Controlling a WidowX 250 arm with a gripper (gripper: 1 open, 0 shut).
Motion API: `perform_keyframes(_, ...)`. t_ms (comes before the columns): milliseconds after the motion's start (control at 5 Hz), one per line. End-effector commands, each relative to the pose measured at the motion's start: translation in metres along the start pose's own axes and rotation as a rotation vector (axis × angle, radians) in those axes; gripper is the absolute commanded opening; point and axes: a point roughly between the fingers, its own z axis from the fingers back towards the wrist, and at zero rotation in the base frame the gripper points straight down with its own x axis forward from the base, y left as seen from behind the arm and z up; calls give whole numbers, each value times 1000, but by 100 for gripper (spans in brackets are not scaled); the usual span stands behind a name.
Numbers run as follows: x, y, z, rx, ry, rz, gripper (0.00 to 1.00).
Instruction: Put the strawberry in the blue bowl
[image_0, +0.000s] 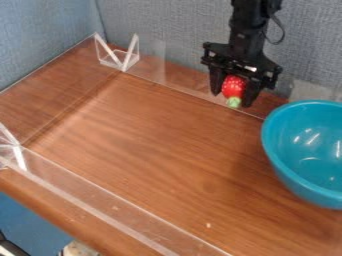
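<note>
The small red strawberry (234, 89) with its green top pointing down hangs in the air, pinched between the black fingers of my gripper (237, 87), which is shut on it. It is held above the wooden table near the back, to the upper left of the large teal-blue bowl (310, 151). The bowl sits at the right edge of the view and its inside looks bare.
A low clear plastic wall (80, 180) borders the wooden table (134, 140) along the front, left and back. A clear angled stand (120, 52) sits at the back left corner. A grey-blue wall rises behind.
</note>
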Motion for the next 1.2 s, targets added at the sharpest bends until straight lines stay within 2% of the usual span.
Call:
perform_keyframes(0, 5, 2, 39, -10, -106, 4, 0)
perform_keyframes(1000, 15, 8, 32, -41, -137, 16, 0)
